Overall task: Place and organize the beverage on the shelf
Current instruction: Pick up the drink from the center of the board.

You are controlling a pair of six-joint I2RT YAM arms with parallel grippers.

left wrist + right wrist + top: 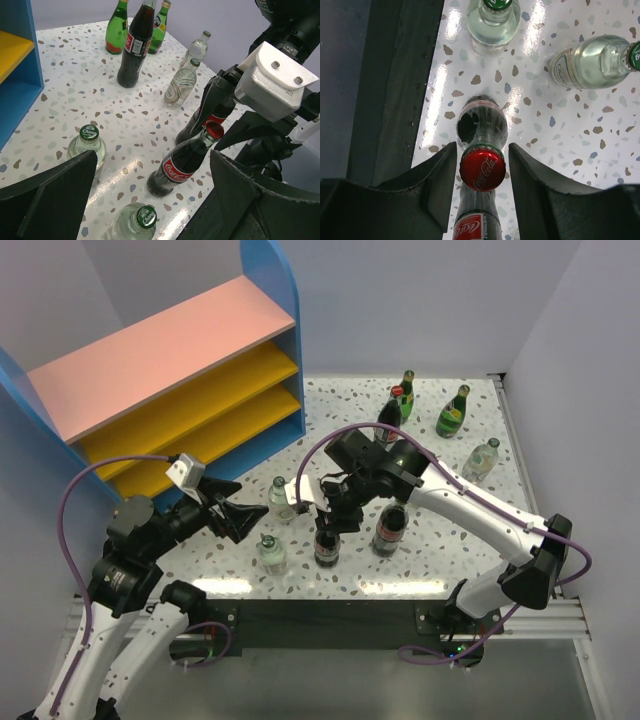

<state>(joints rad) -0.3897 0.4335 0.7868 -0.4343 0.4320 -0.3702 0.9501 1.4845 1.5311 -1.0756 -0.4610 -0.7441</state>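
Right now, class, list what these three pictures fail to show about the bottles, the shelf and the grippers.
Top view: the right gripper covers the top of the cola bottle below it.
Right wrist view: whether the fingers touch the red cap between them; the gaps are too dark.
Left wrist view: the shelf is cut off by the left edge.

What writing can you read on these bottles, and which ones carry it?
"Coca-Cola": red bottle cap.
"Coca-Cola": red label on the nearest cola bottle.
"Chang": green caps on two clear bottles.
Labels on the far bottles: too small to read.
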